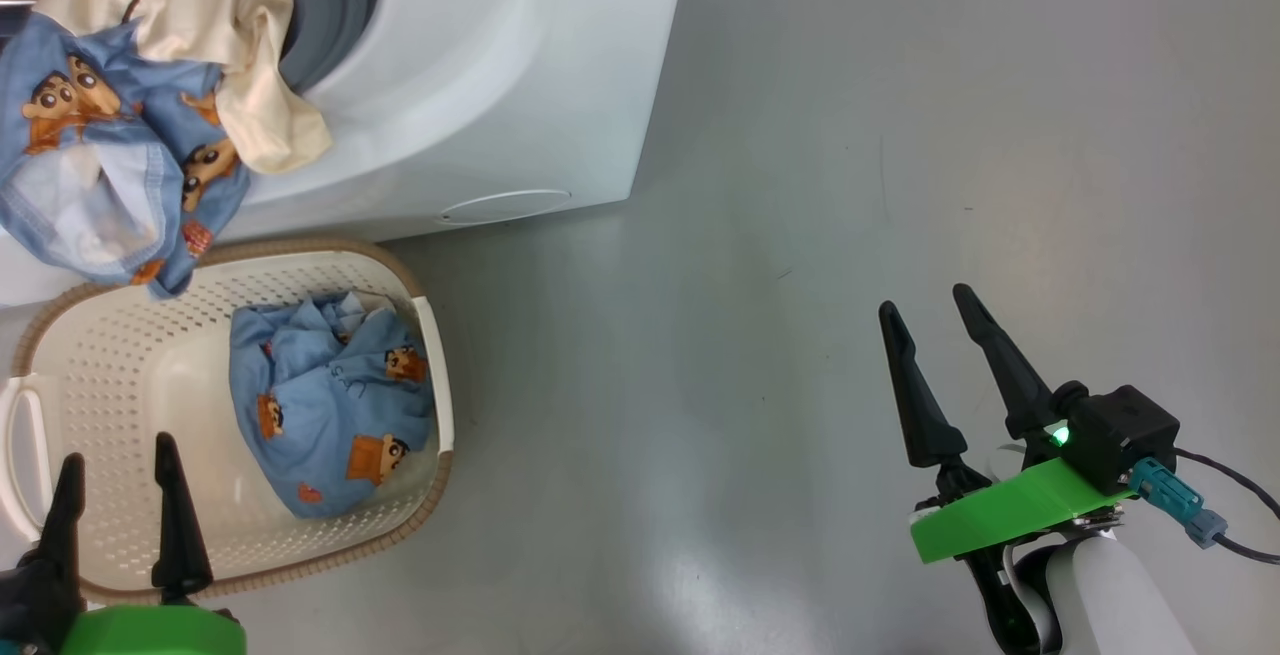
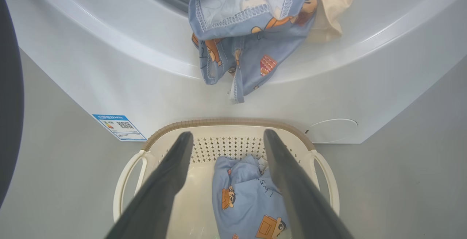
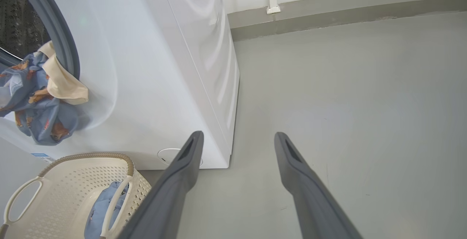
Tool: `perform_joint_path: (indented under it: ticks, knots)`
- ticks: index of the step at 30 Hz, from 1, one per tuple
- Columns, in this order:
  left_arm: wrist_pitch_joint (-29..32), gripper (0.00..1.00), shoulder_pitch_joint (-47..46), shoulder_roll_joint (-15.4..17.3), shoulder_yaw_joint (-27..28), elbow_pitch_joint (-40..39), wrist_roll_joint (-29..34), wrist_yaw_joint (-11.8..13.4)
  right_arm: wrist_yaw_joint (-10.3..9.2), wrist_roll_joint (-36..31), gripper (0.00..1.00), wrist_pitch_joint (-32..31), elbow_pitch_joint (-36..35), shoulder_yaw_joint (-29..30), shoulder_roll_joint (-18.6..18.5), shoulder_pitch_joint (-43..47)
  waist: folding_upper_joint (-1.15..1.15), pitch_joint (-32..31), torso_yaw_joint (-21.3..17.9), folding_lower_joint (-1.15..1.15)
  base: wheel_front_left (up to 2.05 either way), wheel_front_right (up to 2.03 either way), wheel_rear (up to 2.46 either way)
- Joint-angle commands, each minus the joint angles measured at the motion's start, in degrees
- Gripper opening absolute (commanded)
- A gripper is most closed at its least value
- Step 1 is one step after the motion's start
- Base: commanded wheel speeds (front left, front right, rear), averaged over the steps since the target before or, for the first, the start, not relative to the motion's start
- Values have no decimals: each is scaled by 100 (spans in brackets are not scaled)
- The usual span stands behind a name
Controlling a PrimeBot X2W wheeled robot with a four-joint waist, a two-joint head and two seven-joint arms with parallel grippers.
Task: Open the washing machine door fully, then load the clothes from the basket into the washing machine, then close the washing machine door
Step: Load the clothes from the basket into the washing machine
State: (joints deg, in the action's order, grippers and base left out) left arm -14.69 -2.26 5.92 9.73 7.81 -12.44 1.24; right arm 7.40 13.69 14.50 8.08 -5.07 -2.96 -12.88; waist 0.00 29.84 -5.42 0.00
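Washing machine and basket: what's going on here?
Loading is partway done. One bundle of clothes hangs out of the washing machine opening; another blue garment lies in the basket. The left gripper hovers open over the basket, empty; the right gripper is open over the floor.

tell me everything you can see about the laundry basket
The basket is cream-white perforated plastic, a rounded rectangle with a brown woven-look rim and a loop handle at each end. It stands upright on the grey floor, close in front of the washing machine. One crumpled light-blue printed garment lies inside, toward one end.
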Motion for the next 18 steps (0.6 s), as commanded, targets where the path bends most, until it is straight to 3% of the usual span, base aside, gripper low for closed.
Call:
perform_joint_path:
  ticks: [1, 8, 18]
  knots:
    - [-30, 100, 16, 117, 184, -69, -16, -5, 9, -62, 100, 50, -104, -147, 8, 157, 0, -16, 2, 0, 0, 0, 0]
    - [40, 100, -333, 188, 56, 47, 30, -28, 9, -50, 100, 50, -81, -214, 8, 117, 0, -15, -38, 0, 0, 0, 0]
    - [428, 100, -1217, 540, -65, 444, 91, -57, 9, 27, 100, 50, -70, -254, 8, 56, 0, 61, -192, 0, 0, 0, 0]
